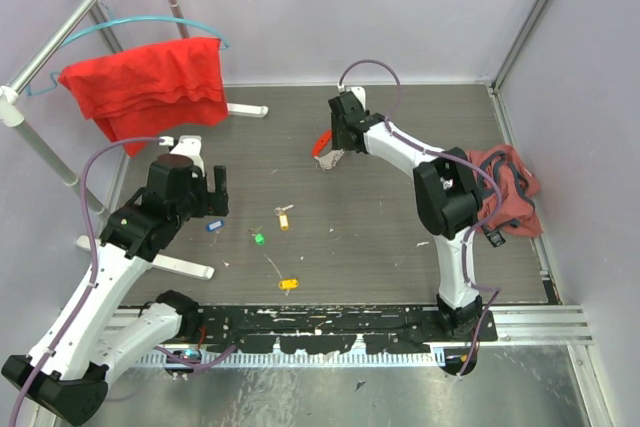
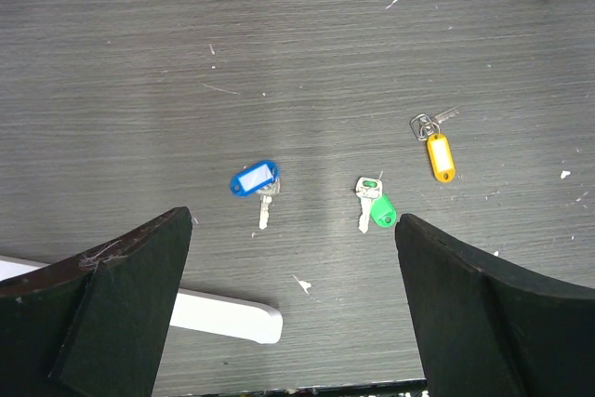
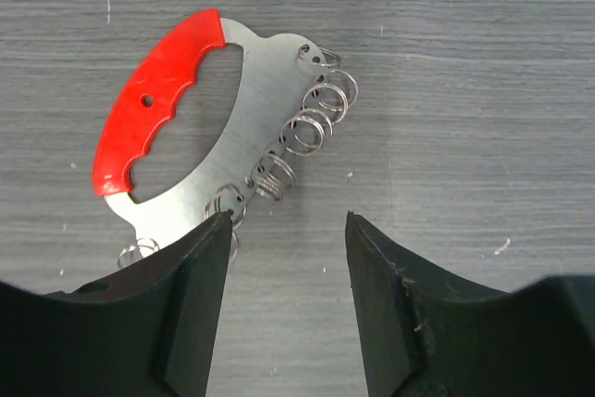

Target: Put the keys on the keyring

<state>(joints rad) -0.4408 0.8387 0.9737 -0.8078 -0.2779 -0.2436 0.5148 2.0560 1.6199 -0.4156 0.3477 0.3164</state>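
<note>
A robot lab: a left arm (image 1: 100, 282) and a right arm (image 1: 455, 257) sit bolted to a desk (image 1: 380, 237) between plain walls (image 1: 400, 7).

Bright even light, soft shadows, sharp

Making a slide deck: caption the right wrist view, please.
The right gripper, jaws open, hangs over the red-handled keyring, its split rings fanned on the grey table.

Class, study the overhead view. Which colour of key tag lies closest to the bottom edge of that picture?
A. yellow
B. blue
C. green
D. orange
D: the orange key lies lowest in the top view, below the green key, the blue key and the yellow key.
</note>
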